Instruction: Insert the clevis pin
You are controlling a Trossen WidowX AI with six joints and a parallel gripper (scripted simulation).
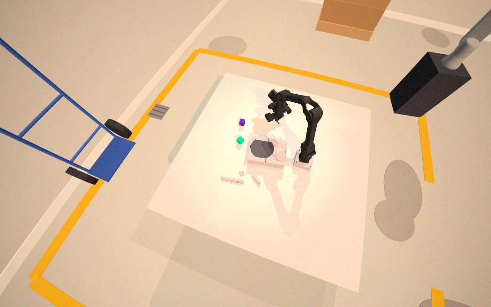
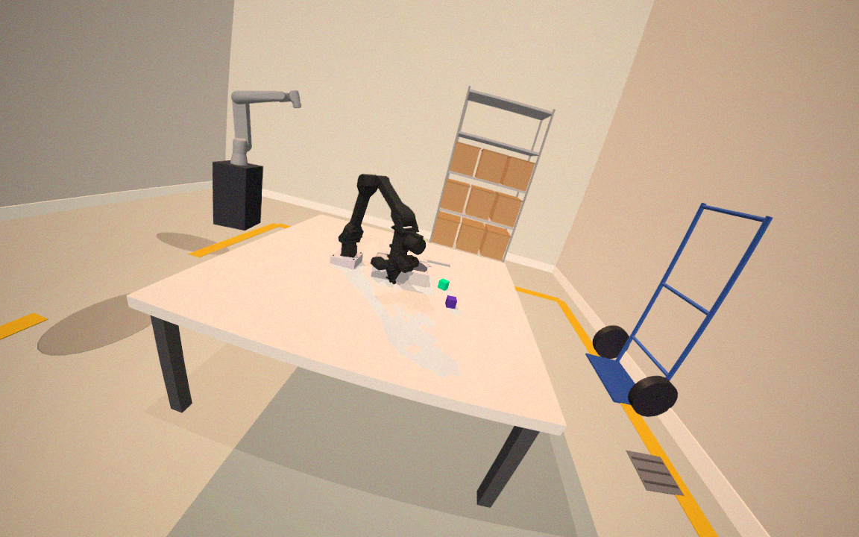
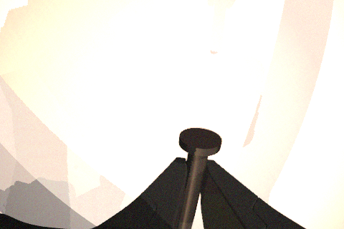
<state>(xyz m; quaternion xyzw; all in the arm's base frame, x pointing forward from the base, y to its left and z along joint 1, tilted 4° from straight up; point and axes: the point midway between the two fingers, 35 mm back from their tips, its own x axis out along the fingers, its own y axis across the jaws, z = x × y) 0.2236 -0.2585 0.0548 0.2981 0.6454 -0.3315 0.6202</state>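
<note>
Clamped on the clevis pin (image 3: 193, 182), the jaws of the gripper (image 1: 278, 121) (image 2: 392, 280) (image 3: 193, 167) grip its shank just behind the wide head, off to one side of the tray (image 1: 274, 164). Taking that tray as landmark, the dark disc (image 1: 261, 149) lies in it, its small central hole showing. Just beside the tray stands the arm's pale base (image 1: 298, 164) (image 2: 338, 262); near its opposite end are a green cube (image 1: 240, 140) (image 2: 443, 284) and a purple cube (image 1: 241, 122) (image 2: 450, 302). All rest on a pale, strongly lit table (image 1: 323, 236) (image 2: 272, 320). Well apart from the tray, beyond the table, are a blue hand truck (image 1: 113, 158) (image 2: 609, 377), a shelf rack (image 2: 509, 104) with brown boxes, and a grey arm (image 1: 455, 56) (image 2: 240, 123) on a black pedestal (image 1: 415, 84) (image 2: 237, 197).
</note>
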